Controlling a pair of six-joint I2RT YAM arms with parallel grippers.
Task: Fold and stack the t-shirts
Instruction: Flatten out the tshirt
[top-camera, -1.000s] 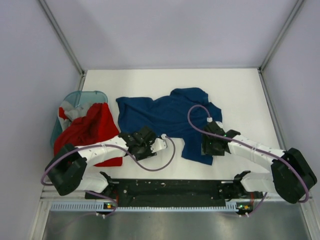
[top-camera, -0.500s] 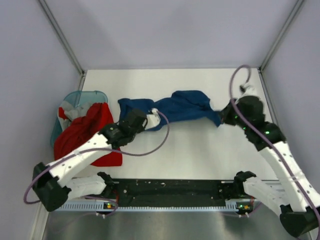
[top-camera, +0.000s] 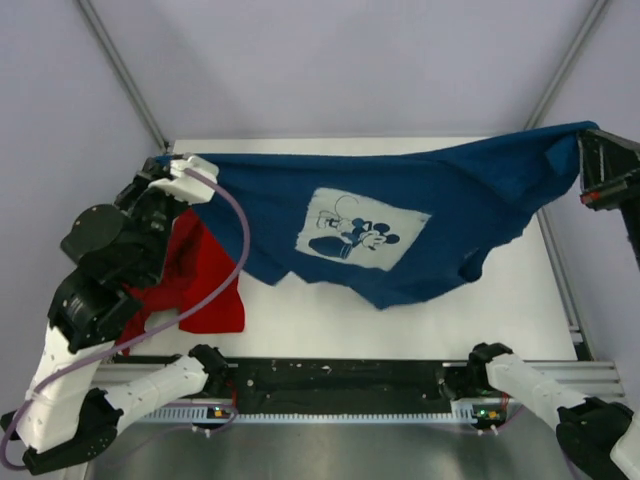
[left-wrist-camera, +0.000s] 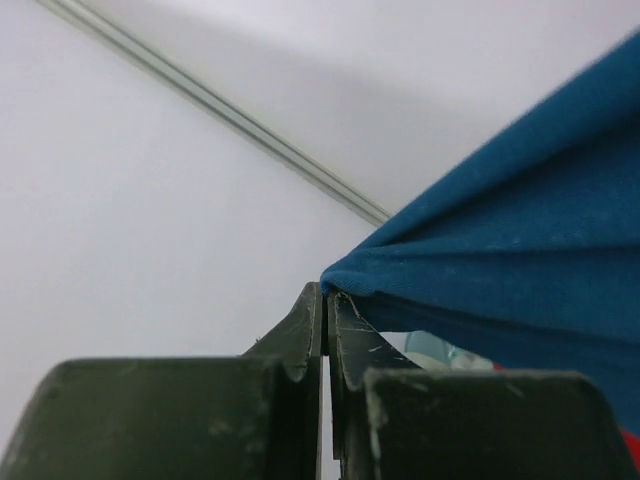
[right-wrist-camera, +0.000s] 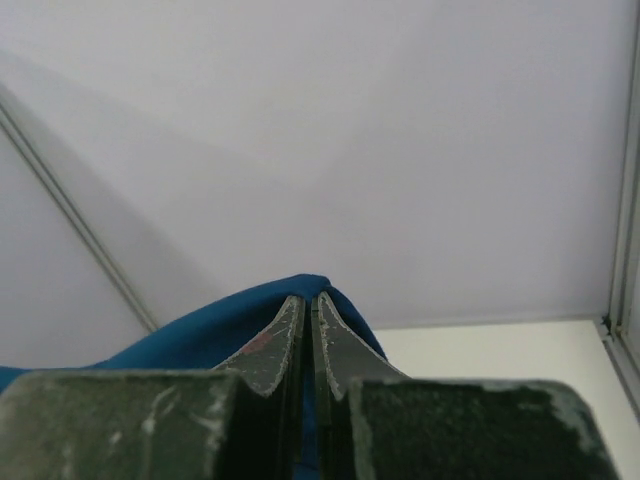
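Observation:
The navy-blue t-shirt hangs spread out in the air above the table, its white printed graphic facing up. My left gripper is shut on its left corner, raised at the far left. My right gripper is shut on its right corner, raised at the far right. In the left wrist view the left gripper pinches a blue fold. In the right wrist view blue cloth wraps over the right gripper. The red t-shirt lies crumpled at the left, partly behind my left arm.
A sliver of the teal basket shows under the held cloth; my left arm hides it from above. Metal frame posts rise at the table's back corners. The white table ends at a black rail in front.
Both grippers closed on the navy shirt where it lay, then lifted up and apart. The shirt went from a heap, through a stretched band, to a wide hanging sheet with its graphic showing.

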